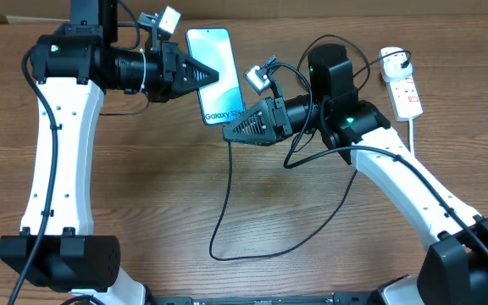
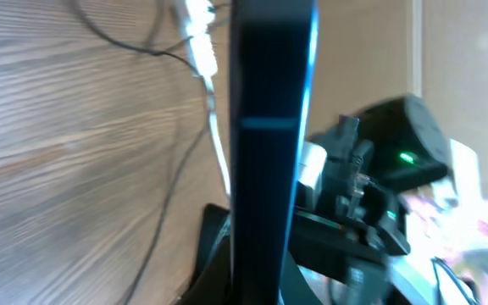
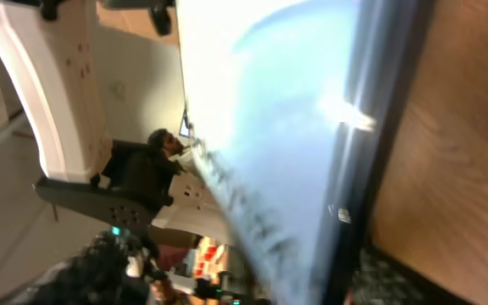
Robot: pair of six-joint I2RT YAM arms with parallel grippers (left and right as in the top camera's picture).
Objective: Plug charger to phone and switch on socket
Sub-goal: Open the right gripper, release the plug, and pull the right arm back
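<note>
**Phone clamped at the bench's far edge, right pincer at its lower end**

The bench is brown wood-grain board, with a paler tan strip along its far edge. In the right wrist view, the room past the bench is a blur of pale wall and clutter.

The left pincer is closed on the left long edge of the phone, which sits near the middle of the far edge with its blue screen up. The right pincer has its tip at the phone's lower end, where the charger comes up. It stands wide open; whether the connector is seated cannot be told. From there the charger loops toward the near edge and back up under the right arm. The socket lies toward the far right corner, well apart from the phone, and its white cord trails toward the near edge.

The overhead view shows the socket and the charger's loop. The left wrist view shows the phone edge-on as a dark upright bar. The right wrist view has the blurred screen in the middle, with wood on the right.
</note>
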